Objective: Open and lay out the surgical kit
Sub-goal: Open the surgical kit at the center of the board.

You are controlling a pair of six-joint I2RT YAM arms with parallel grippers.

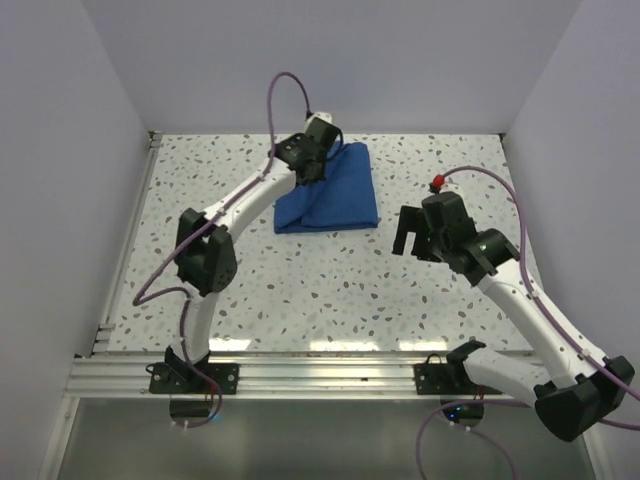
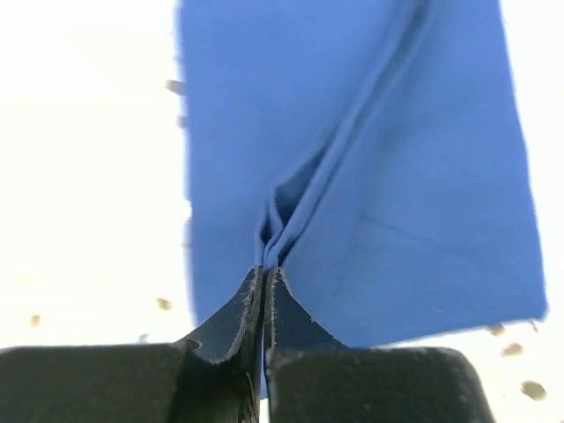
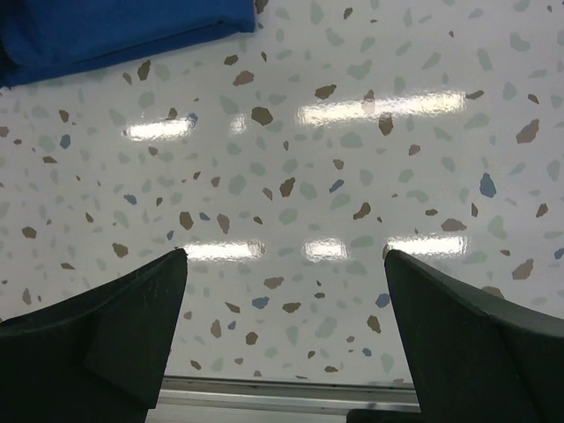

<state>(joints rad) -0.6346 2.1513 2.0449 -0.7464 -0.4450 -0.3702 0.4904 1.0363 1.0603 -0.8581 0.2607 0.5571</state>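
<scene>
The royal-blue cloth wrap (image 1: 332,190) lies as a folded bundle at the back middle of the table. My left gripper (image 1: 312,167) is at its far left edge, shut on a pinched fold of the cloth (image 2: 291,207), which rises in a ridge from the fingertips (image 2: 266,275). My right gripper (image 1: 412,243) hovers open and empty to the right of the bundle, above bare table; its wrist view shows only a corner of the blue wrap (image 3: 106,31) at top left. The steel tray, scissors, forceps and tweezers are hidden.
The speckled table (image 1: 330,290) is walled at the back and both sides. An aluminium rail (image 1: 320,375) runs along the near edge and also shows in the right wrist view (image 3: 282,392).
</scene>
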